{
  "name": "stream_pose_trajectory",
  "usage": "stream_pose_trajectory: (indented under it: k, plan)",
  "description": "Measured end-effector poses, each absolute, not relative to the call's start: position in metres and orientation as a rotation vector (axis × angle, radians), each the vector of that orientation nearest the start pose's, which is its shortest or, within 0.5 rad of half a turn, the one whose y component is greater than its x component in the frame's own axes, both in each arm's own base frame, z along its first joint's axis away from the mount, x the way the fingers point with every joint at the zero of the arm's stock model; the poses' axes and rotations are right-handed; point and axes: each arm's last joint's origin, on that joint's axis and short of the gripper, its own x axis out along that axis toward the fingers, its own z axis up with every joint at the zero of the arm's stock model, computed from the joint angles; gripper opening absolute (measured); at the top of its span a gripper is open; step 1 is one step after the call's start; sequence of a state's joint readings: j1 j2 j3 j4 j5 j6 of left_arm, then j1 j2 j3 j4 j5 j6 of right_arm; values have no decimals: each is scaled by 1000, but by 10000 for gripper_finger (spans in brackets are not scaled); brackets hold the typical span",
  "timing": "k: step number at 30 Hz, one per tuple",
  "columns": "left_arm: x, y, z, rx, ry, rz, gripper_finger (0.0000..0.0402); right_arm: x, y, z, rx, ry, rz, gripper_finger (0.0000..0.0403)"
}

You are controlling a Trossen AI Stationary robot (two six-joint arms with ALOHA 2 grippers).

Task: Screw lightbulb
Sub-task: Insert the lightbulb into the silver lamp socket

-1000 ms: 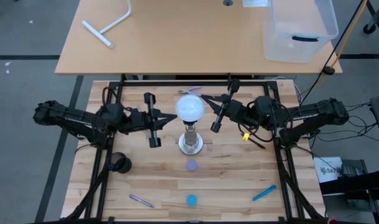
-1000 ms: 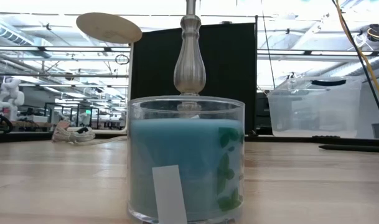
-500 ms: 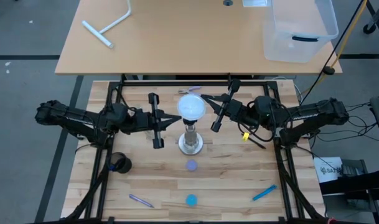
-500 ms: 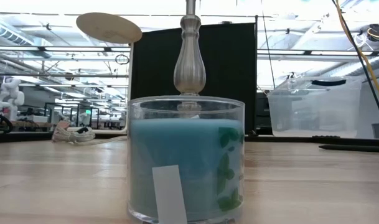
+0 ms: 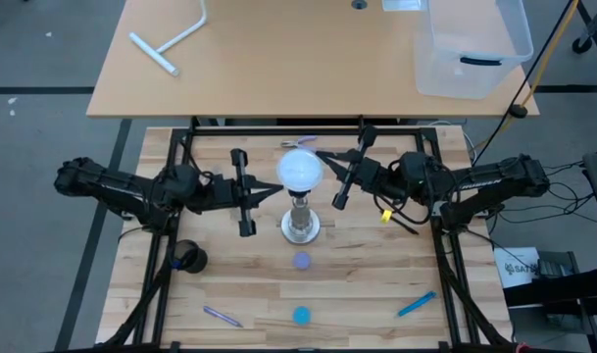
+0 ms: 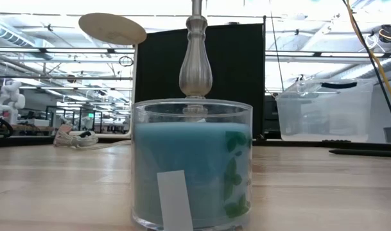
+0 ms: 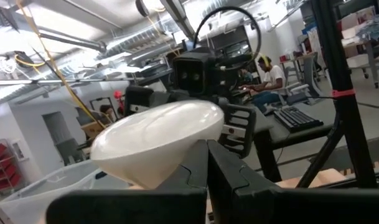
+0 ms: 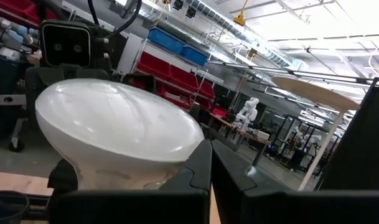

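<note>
Wooden table (image 5: 376, 284): lightbulb (image 5: 301, 170) between closed left gripper (image 5: 272, 191) and closed right gripper (image 5: 323, 157).

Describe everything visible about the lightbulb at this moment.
The lightbulb is a white frosted globe, glossy, tapering to a narrower neck. It sits upright on top of the silvery socket stand at the middle of the wooden table. The left gripper and right gripper flank it with shut fingers; contact cannot be told.

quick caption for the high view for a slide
Both arms flank the white lightbulb on its silvery stand, left gripper and right gripper shut beside it.
</note>
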State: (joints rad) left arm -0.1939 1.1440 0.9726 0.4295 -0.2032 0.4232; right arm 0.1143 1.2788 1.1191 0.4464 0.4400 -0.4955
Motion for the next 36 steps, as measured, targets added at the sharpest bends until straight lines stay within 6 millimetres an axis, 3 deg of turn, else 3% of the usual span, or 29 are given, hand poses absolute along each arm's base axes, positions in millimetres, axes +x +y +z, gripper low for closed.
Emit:
stream_pose_trajectory:
  k: [13,36]
  plan:
    - [245,-47,390,386,-261,72,0,285,21,403,-400,-188,-381,0]
    - [246,-37,391,366,-251,130,0,285,27,402,-417,-174,-393,0]
